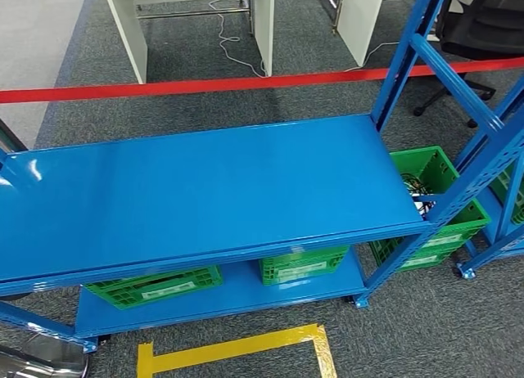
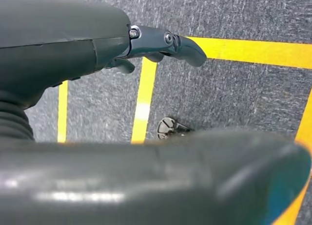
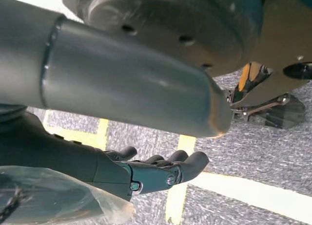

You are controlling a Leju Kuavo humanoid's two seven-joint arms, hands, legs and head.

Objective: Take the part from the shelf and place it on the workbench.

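Left hand (image 2: 162, 42) and right hand (image 3: 162, 171) hang empty, fingers extended. Green crates (image 1: 300, 265) sit under the blue shelf (image 1: 204, 190), contents possibly cables, mostly hidden.

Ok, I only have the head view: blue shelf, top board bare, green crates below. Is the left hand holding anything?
Observer: No. The left hand holds nothing; carpet shows between its fingers and thumb.
Operator: And the right?
Observer: The right hand has nothing between its fingers and thumb either.
Operator: Anything near it?
Observer: Clear plastic shows beside it; I cannot tell whether they touch.
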